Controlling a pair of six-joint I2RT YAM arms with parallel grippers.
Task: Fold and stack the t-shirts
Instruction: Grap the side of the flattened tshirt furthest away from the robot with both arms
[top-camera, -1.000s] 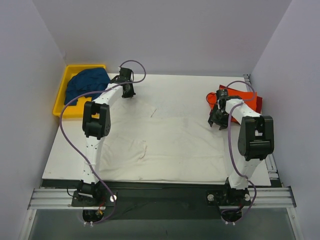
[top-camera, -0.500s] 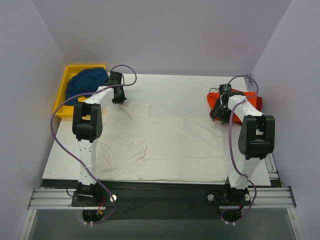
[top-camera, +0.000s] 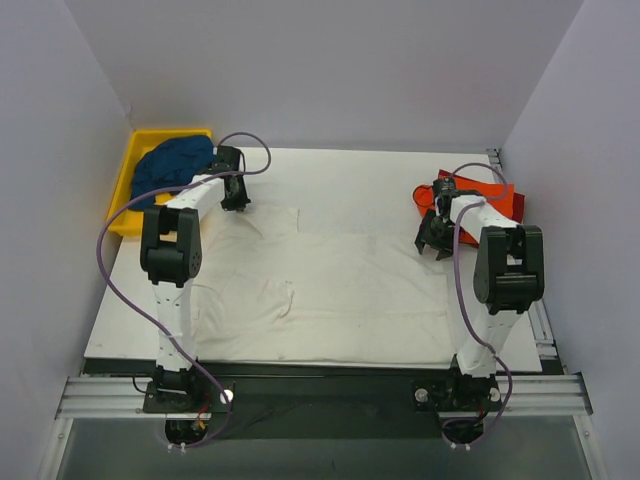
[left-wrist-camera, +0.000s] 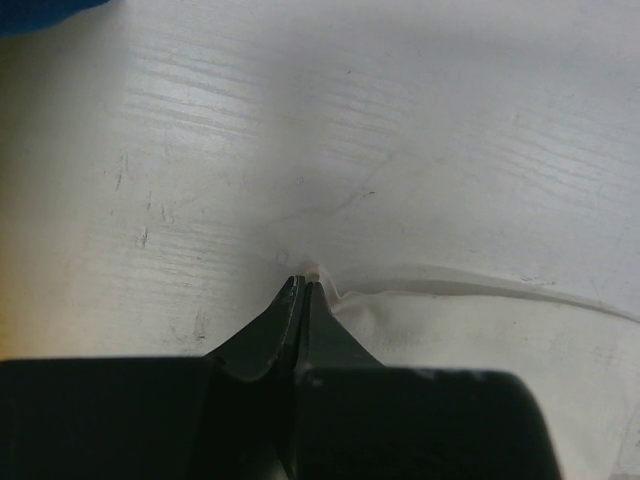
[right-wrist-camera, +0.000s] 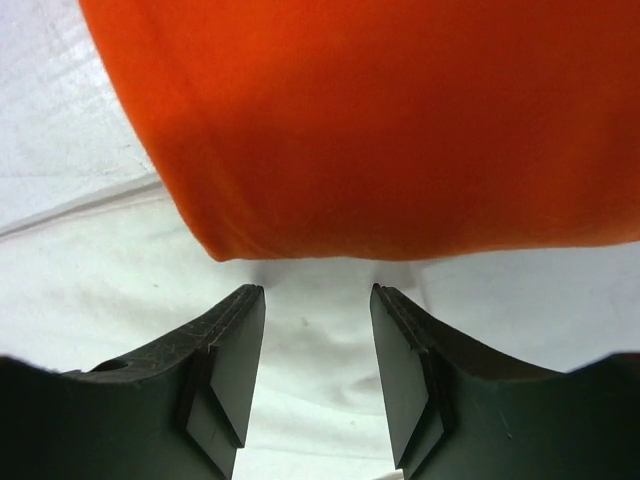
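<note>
The white-and-black left arm (top-camera: 172, 250) stretches far out from its base. Its black two-finger left gripper (left-wrist-camera: 300, 288) sits low, jaws pressed together on a corner of the large off-white cloth t-shirt (left-wrist-camera: 480, 340) (only a sliver shows at the tips). The matching right arm (top-camera: 508, 265) bends at its elbow. Its right gripper (right-wrist-camera: 318, 335) points down, jaws apart, gripping nothing.

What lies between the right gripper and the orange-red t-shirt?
In the right wrist view only a narrow pale strip separates the right gripper from the orange-red t-shirt; whether it is cloth or table is unclear.
</note>
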